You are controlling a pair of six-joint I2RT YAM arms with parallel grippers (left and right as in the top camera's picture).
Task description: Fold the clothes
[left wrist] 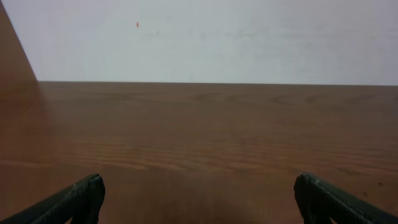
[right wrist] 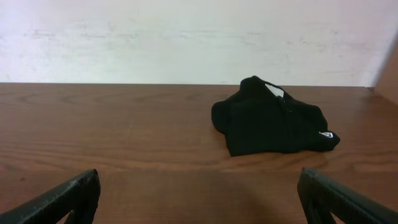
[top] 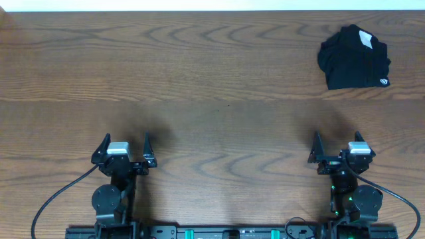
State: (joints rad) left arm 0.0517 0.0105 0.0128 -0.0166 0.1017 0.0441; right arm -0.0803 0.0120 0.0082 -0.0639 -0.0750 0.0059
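well, the black shirt (top: 354, 60) lay in the upper right of the overhead frame, near the far edge of the table (top: 212, 86). it was a soft, matte bundle, already gathered into a compact, roughly square lump with rounded, rumpled edges on its left side and a straighter hem along the bottom. it was only a little wider than deep, so its long axis ran roughly left to right across the frame, slightly tilted. the white neck tag (top: 365, 40) sat at its top edge, pointing toward the far side of the table, and a small white logo mark (top: 383, 82) showed at its lower right corner. in the right wrist view the same shirt (right wrist: 270, 121) sat right of centre, tag (right wrist: 274, 91) uppermost and logo (right wrist: 326, 135) at the right end.

the table was wood-grained brown with a smooth, faintly shiny surface. behind it stood a plain pale wall (left wrist: 199, 37).

both arms sat at the bottom of the overhead frame, well apart from the shirt. the left gripper (top: 125, 143) had its dark fingers (left wrist: 81, 199) spread wide, holding nothing. the right gripper (top: 338, 139) was likewise spread wide, its fingers (right wrist: 74, 196) empty.
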